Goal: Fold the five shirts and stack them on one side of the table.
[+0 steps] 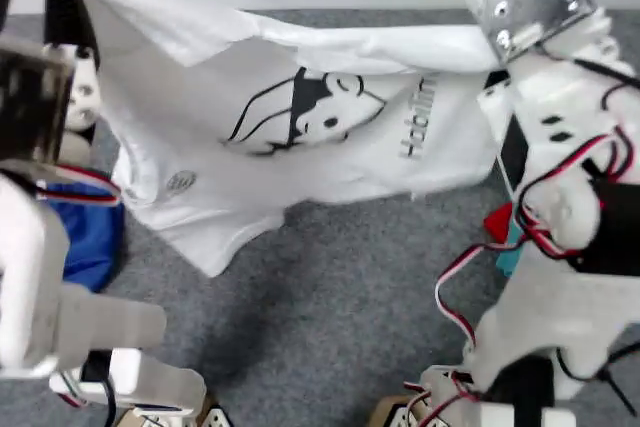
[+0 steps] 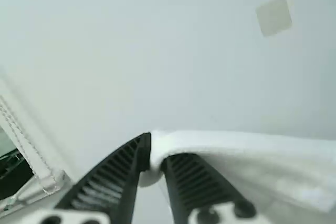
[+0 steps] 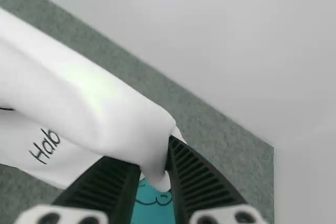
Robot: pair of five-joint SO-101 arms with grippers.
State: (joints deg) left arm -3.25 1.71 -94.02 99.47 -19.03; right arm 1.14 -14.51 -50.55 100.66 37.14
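A white shirt [image 1: 300,137] is held raised over the grey table [image 1: 350,287]. In the high view it is stretched from 10 o'clock to 2 o'clock, with the printed front turned up and the lower part sagging toward the centre. The left gripper [image 2: 152,163] is closed to a narrow gap on a fold of the shirt's edge, and the right gripper [image 3: 155,174] is clamped likewise on a bunched corner near the lettering. A blue shirt [image 1: 90,237] is noted on the table at 9 o'clock, with red cloth [image 1: 497,222] and teal cloth [image 1: 508,249] at 3 o'clock.

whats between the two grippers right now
The white shirt, stretched from the left gripper to the right gripper, each shut on an edge; the high view shows it.
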